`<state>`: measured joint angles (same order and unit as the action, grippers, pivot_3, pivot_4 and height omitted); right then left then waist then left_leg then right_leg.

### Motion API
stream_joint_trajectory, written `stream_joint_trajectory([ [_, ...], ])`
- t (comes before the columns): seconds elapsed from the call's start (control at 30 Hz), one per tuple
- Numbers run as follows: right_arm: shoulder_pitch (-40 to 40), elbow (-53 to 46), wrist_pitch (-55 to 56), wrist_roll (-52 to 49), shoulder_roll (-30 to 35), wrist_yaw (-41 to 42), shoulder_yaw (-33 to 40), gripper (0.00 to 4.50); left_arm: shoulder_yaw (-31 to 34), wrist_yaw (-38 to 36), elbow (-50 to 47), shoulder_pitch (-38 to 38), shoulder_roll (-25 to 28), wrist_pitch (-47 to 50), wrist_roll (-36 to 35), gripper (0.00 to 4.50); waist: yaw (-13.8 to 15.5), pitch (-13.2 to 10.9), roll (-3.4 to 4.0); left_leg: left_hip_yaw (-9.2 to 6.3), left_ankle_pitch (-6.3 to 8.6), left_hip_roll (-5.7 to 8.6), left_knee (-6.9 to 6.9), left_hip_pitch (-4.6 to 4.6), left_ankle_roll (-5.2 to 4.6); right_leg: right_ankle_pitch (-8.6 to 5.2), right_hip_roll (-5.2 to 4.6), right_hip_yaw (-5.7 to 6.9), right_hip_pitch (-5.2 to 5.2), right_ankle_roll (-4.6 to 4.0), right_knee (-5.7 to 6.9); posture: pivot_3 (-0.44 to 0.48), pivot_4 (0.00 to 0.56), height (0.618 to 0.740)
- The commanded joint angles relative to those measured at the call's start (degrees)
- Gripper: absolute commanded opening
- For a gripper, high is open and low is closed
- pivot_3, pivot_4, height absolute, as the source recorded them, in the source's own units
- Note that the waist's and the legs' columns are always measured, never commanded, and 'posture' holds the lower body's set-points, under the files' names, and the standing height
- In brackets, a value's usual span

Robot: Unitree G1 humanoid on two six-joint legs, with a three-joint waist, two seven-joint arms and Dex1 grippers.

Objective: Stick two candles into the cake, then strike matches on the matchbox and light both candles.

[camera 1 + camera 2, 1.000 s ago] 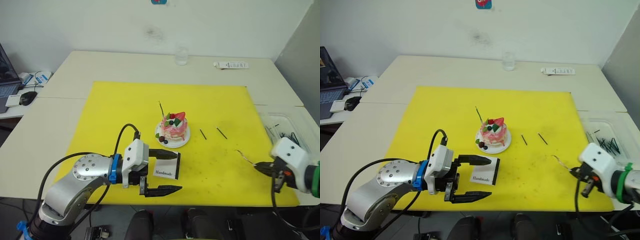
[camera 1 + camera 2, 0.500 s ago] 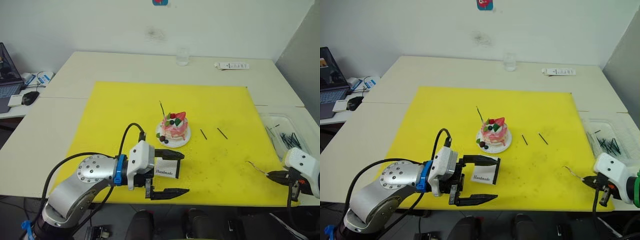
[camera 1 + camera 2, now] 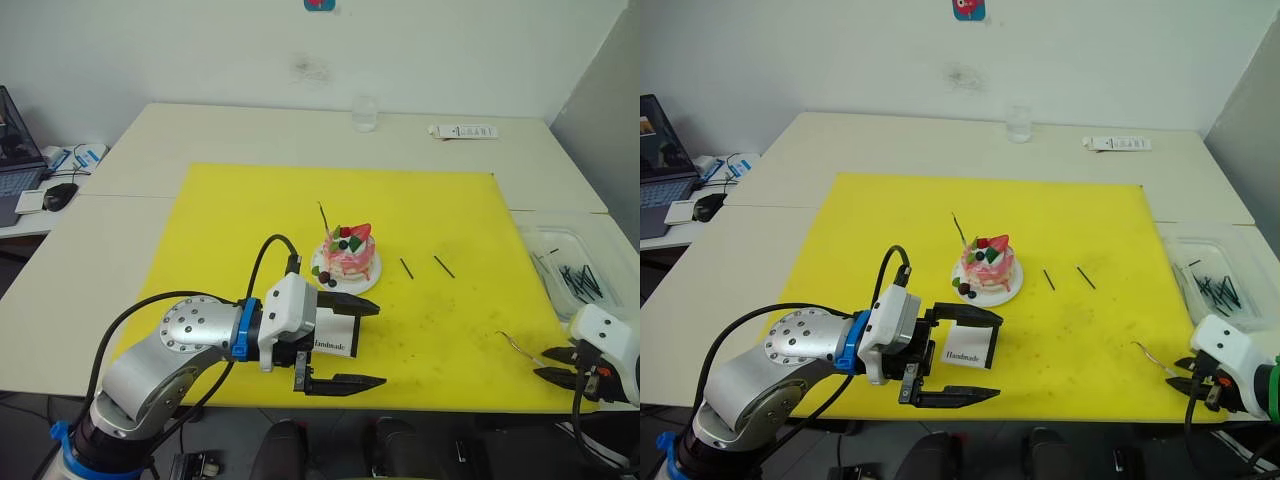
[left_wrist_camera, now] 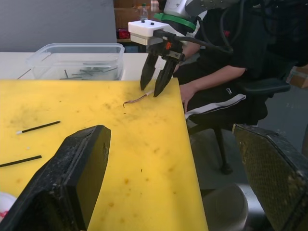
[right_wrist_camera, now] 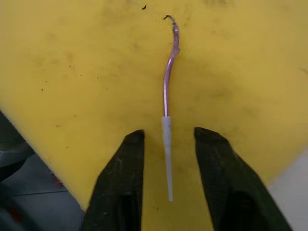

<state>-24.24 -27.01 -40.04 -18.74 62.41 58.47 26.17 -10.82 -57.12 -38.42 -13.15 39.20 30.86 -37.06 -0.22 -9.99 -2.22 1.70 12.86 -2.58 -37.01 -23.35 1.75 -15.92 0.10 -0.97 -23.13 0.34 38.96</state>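
The pink-and-white cake sits on its small plate mid-mat, with one thin candle standing in its left side. A second candle lies flat on the yellow mat near the front right corner. Its white end rests between the fingers of my right gripper, which is open and not pinching it. The white matchbox lies in front of the cake. My left gripper is open, held empty above the matchbox. Two dark matches lie right of the cake.
A clear bin with several dark matches stands off the mat's right edge. A glass and a remote sit at the back. A laptop and mouse are at far left. A seated person shows in the left wrist view.
My right gripper pulled back toward the front right corner and opened; the candle it held now lies on the mat. My left gripper shifted right along the matchbox.
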Motion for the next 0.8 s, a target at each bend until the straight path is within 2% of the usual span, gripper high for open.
stream_joint_trajectory([
  [0.03,0.9,-3.6,-2.9,-1.6,1.2,1.2,4.9,2.47,-0.3,-0.2,-0.6,-0.6,0.0,-0.7,0.5,4.5,0.0,0.0,0.0,0.0,0.0,0.0,0.0,0.0,0.0,0.0,0.0,0.0,0.0,0.0,0.0,0.0,0.15,0.74],
  [0.2,-1.5,-7.6,-8.0,-0.7,6.7,7.3,9.9,2.47,-0.6,-0.5,-0.1,-0.5,0.1,-1.2,1.6,4.5,0.0,0.0,0.03,0.01,0.0,0.0,0.0,0.01,0.0,0.0,0.0,-0.01,0.0,0.0,0.0,0.0,0.15,0.74],
  [0.27,-0.5,-9.1,-12.3,-1.2,9.7,7.2,9.0,2.47,-1.1,-0.4,0.1,-0.5,-0.3,-1.4,2.1,4.5,0.0,0.0,0.02,0.0,0.0,-0.01,0.0,0.01,0.0,0.0,0.0,0.01,0.01,0.0,0.0,0.0,0.15,0.74],
  [0.37,1.8,-11.0,-16.9,-0.5,13.8,5.3,4.7,2.47,-2.0,-0.1,0.2,-0.6,-1.0,-1.8,2.9,4.5,0.0,0.0,0.06,0.05,0.0,-0.01,-0.01,0.04,0.0,0.01,0.01,-0.04,0.02,0.01,0.01,0.0,0.15,0.74],
  [0.5,9.5,-11.2,-24.0,-2.8,16.3,1.2,-4.3,2.47,-3.1,0.1,0.6,-0.8,-1.9,-2.4,4.0,4.5,0.0,0.0,0.02,0.02,0.0,-0.01,-0.01,0.04,0.0,0.01,0.0,-0.01,0.03,0.0,0.01,0.0,0.15,0.74],
  [0.63,15.9,-9.7,-24.5,-2.5,17.3,-0.7,-13.8,2.47,-3.4,0.2,0.5,-0.2,-2.0,-2.8,4.5,4.5,0.0,0.0,0.03,0.04,0.0,0.0,0.0,0.02,0.0,0.0,0.0,-0.04,-0.01,0.0,-0.01,0.0,0.15,0.74],
  [0.8,19.1,-7.8,-23.6,-2.0,17.2,-1.8,-19.8,2.47,-3.3,0.5,-0.1,0.5,-1.8,-2.9,4.8,4.5,0.0,0.0,0.04,0.03,0.0,-0.01,0.01,-0.01,0.0,0.0,0.0,-0.02,-0.03,0.01,-0.02,0.0,0.15,0.74],
])
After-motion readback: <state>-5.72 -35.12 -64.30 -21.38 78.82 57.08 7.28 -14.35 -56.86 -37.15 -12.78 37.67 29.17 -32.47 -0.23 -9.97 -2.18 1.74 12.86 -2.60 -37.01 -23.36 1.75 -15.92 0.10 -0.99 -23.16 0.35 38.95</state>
